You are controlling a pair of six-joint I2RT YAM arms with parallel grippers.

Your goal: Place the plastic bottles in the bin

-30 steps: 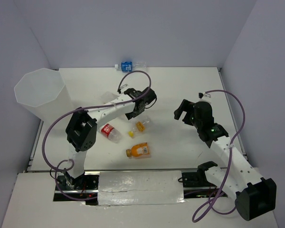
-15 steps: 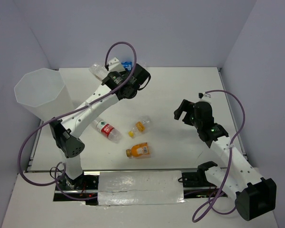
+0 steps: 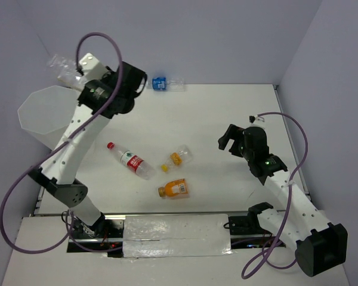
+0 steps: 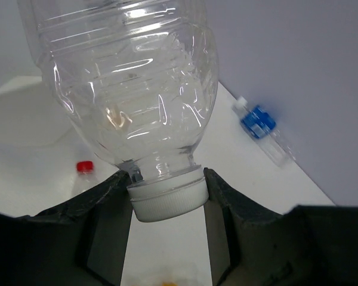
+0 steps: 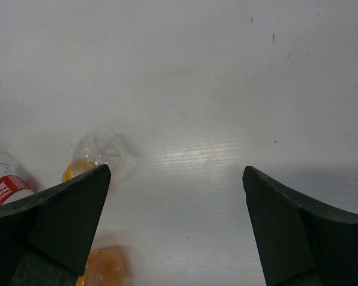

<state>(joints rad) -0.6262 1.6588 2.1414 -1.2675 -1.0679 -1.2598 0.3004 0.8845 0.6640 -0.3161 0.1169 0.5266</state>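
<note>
The white table (image 3: 227, 107) carries four bottles, all lying on their sides. A blue-labelled bottle (image 3: 161, 83) lies at the far edge by the wall. Near the middle, a red-capped bottle (image 3: 131, 161) lies left of a small orange juice bottle (image 3: 177, 157). A second orange juice bottle (image 3: 174, 189) lies nearer the front. The translucent bin (image 3: 45, 113) stands at the left edge.

left arm (image 3: 77, 128): white links, black joint housings | right arm (image 3: 288, 193): same white links and black joints, small green light (image 3: 266, 161) just behind the gripper | purple cables (image 3: 98, 34): one looping off each arm behind its gripper | left gripper (image 4: 167, 182), right gripper (image 5: 176, 173): matte dark grey, wedge-shaped fingers
</note>
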